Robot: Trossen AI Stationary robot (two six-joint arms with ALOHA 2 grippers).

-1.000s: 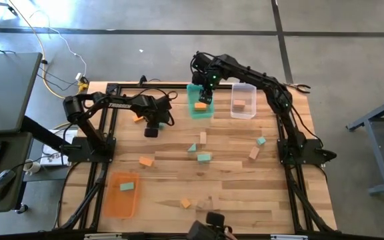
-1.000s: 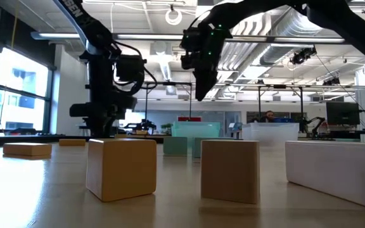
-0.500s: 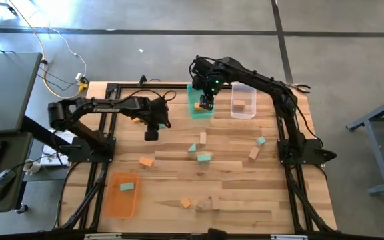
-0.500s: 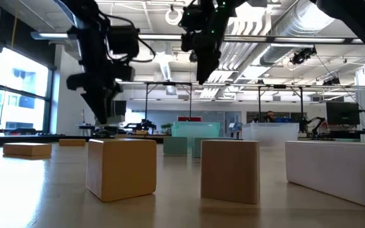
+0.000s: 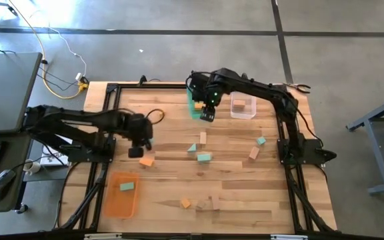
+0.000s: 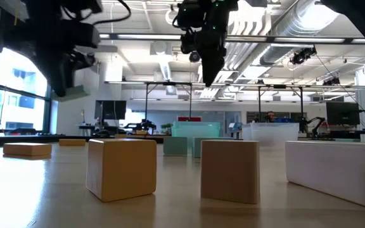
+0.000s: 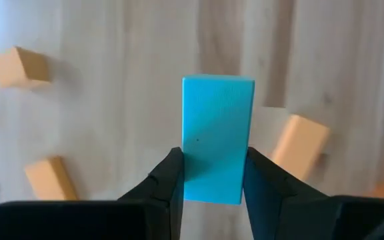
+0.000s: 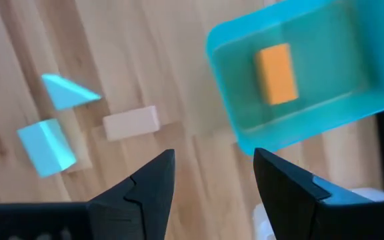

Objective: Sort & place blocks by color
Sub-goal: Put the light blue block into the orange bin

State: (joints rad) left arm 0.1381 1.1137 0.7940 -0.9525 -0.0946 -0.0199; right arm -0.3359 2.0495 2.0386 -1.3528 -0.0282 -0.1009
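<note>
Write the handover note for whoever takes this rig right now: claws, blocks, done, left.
Left claw: shut on a teal block, held above the table's left side, over an orange block.
Right claw: open, empty, beside the teal bin.
In bins: an orange block in the teal bin, a teal block in the orange bin, a tan block in the clear bin.
Left: the held block needs a bin; loose teal, tan and orange blocks are scattered mid-table and along the near edge.

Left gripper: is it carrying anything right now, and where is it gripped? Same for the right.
The left gripper holds a teal block, pinched across its two long sides near one end. The right gripper is open and holds nothing.
</note>
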